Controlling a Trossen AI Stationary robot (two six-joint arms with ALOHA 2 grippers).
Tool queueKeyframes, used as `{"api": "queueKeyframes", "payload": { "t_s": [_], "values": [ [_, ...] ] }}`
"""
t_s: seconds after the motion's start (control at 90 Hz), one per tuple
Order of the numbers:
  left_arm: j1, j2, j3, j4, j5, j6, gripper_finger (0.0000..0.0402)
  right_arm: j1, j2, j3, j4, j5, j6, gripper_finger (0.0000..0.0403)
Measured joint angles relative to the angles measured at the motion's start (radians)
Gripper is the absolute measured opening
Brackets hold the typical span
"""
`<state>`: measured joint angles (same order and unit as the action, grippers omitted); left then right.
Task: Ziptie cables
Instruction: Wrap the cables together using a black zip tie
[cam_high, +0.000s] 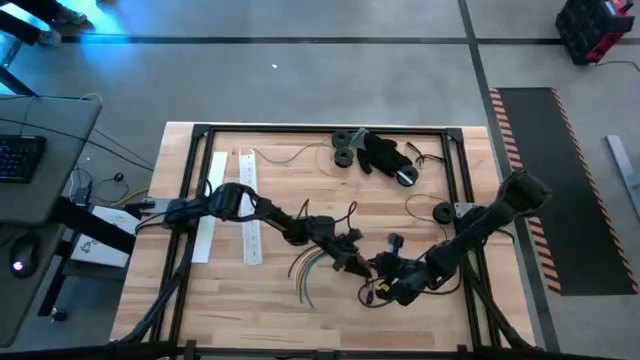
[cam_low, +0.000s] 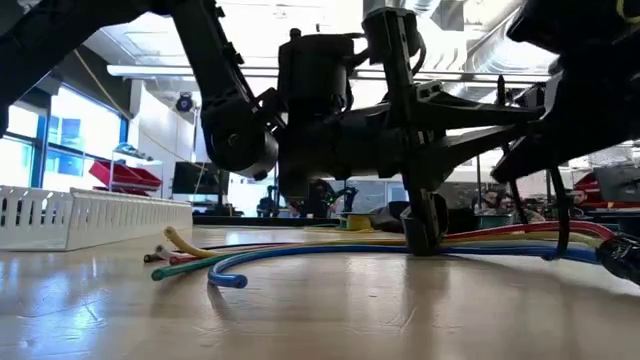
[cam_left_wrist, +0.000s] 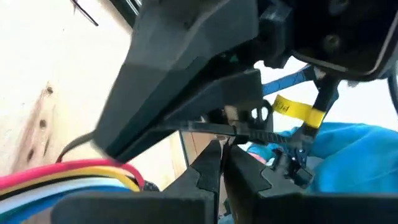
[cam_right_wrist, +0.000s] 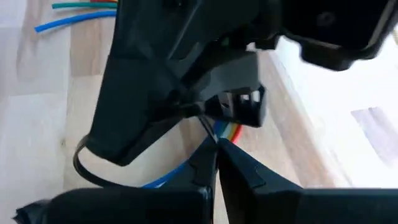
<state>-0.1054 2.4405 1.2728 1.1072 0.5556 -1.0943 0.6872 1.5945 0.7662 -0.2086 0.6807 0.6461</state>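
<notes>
Your left pincer (cam_high: 352, 262) sits low over the mid-front surface (cam_high: 270, 300), fingers (cam_left_wrist: 208, 171) pressed together on a thin black zip tie (cam_left_wrist: 261, 134). Your right pincer (cam_high: 385, 282) is just beside it, fingers (cam_right_wrist: 205, 163) also closed, pinching a black strap (cam_right_wrist: 87, 168) looped by the cables (cam_low: 300, 250). The cables lie flat on the surface between both pincers, loose ends fanning toward the left arm's side. White perforated strips (cam_high: 248, 215) lie farther left.
</notes>
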Motion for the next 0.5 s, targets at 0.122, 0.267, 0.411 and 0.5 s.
{"api": "queueKeyframes", "payload": {
  "t_s": [0.122, 0.267, 0.411, 0.5],
  "values": [
    [0.001, 0.0, 0.0, -0.008, -0.002, 0.004, 0.0, 0.01, -0.005, 0.0, -0.011, -0.004, -0.01, 0.0],
    [0.001, -0.003, 0.001, -0.049, -0.001, 0.018, 0.0, 0.01, -0.005, 0.0, 0.012, -0.018, -0.068, 0.0],
    [0.002, -0.005, 0.002, -0.07, -0.001, 0.031, 0.0, 0.007, -0.005, 0.0, 0.018, -0.019, -0.111, 0.0],
    [0.003, -0.005, 0.002, -0.072, -0.002, 0.032, 0.0, 0.007, -0.005, 0.007, 0.013, -0.016, -0.133, 0.0]
  ]
}}
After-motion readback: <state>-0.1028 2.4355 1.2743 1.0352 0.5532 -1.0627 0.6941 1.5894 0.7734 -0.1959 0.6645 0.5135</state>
